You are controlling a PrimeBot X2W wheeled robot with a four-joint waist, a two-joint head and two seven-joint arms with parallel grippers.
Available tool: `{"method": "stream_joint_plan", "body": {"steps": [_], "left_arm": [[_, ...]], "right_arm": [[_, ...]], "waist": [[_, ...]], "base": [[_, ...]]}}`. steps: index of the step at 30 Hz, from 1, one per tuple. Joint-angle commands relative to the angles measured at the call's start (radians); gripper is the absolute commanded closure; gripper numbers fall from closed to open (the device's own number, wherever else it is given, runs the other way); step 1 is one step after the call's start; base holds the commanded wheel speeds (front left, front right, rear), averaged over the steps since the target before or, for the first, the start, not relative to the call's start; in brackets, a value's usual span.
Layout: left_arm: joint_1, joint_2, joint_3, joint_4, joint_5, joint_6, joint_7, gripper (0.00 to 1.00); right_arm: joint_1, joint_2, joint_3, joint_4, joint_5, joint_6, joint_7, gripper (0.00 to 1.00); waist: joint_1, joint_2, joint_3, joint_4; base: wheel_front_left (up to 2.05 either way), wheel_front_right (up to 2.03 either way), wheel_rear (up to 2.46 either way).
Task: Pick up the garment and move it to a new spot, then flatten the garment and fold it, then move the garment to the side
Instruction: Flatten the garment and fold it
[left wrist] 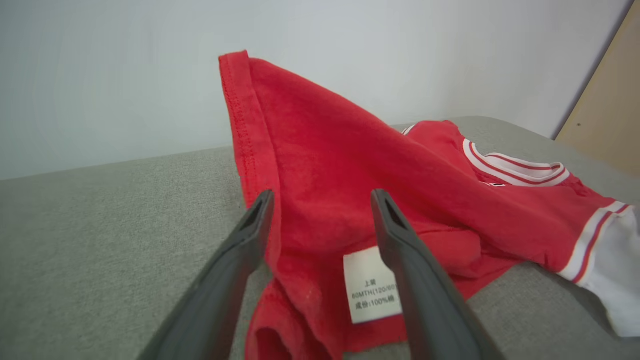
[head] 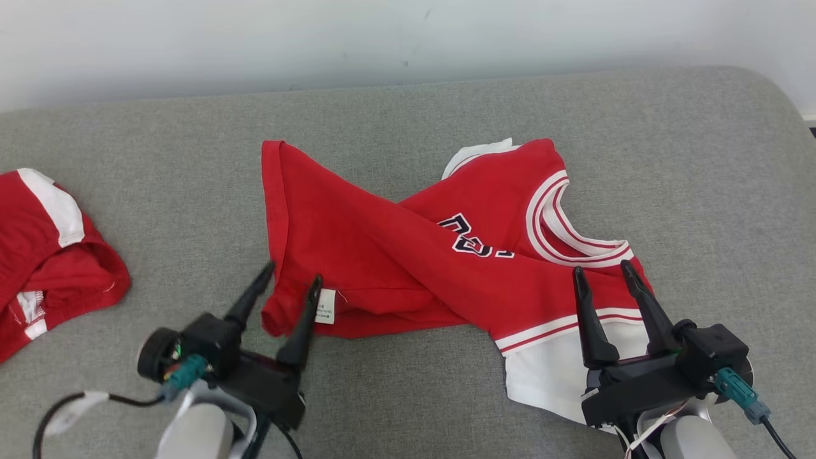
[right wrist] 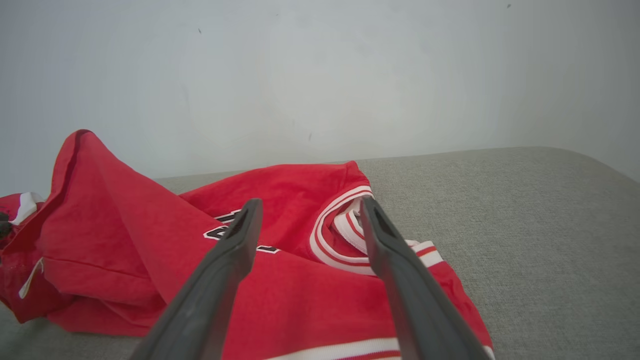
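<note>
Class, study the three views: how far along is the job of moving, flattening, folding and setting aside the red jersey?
Apparently done: the jersey lies on the grey cushion, gripped by neither arm, so the move looks finished. In hand: flattening; it lies twisted, the left gripper open at the hem corner by the care label, the right gripper open near the collar. Left: spreading flat, folding, moving aside.

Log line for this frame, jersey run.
red jersey: twisted, unfolded, on grey cushion | left gripper: open, at hem by care label | right gripper: open, by sleeve trim

Jersey on cushion; second garment well left.
</note>
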Motion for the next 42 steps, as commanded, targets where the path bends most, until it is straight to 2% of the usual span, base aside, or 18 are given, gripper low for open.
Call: {"method": "stream_joint_plan", "body": {"steps": [1, 15, 21, 37, 38, 39, 41, 42], "left_arm": [[0.043, -0.006, -0.004, -0.015, 0.004, 0.0, -0.003, 0.0], [0.119, -0.029, 0.009, 0.01, 0.006, 0.001, -0.003, 0.0], [0.11, -0.032, 0.043, 0.034, 0.007, 0.02, -0.003, 0.0], [0.058, -0.032, 0.074, 0.121, 0.0, -0.001, -0.003, 0.0], [0.059, -0.031, 0.075, 0.133, 0.002, -0.001, -0.003, 0.11], [0.055, -0.031, 0.077, 0.14, 0.002, -0.002, -0.003, 0.4], [0.044, -0.031, 0.08, 0.155, 0.002, -0.002, -0.003, 0.66], [0.039, -0.031, 0.081, 0.161, 0.001, -0.003, -0.003, 0.9]], "right_arm": [[0.012, 0.0, -0.002, -0.002, 0.005, -0.001, -0.004, 0.0], [0.012, 0.003, 0.003, 0.009, 0.011, -0.001, -0.004, 0.0], [0.01, -0.003, 0.009, 0.01, 0.014, -0.001, -0.004, 0.0], [0.007, -0.018, 0.029, 0.024, 0.026, -0.001, -0.004, 0.0], [0.007, -0.019, 0.03, 0.024, 0.026, -0.001, -0.004, 0.0], [0.006, -0.019, 0.03, 0.024, 0.026, -0.001, -0.004, 0.0], [0.004, -0.02, 0.03, 0.023, 0.026, -0.001, -0.004, 0.0], [0.004, -0.02, 0.031, 0.023, 0.026, -0.001, -0.004, 0.0]], "waist": [[0.0, 0.0, -0.002, -0.001], [0.0, 0.0, -0.014, -0.002], [0.0, 0.0, -0.016, -0.013], [0.0, 0.0, -0.025, -0.041], [0.0, 0.0, -0.025, -0.042], [0.0, 0.0, -0.025, -0.044], [0.0, 0.0, -0.025, -0.047], [0.0, 0.0, -0.025, -0.048]], "base": [[0.0, 0.0, 0.0], [0.0, 0.0, 0.0], [0.0, 0.0, 0.0], [0.0, 0.0, 0.0], [0.0, 0.0, 0.0], [0.0, 0.0, 0.0], [0.0, 0.0, 0.0], [0.0, 0.0, 0.0]]}}
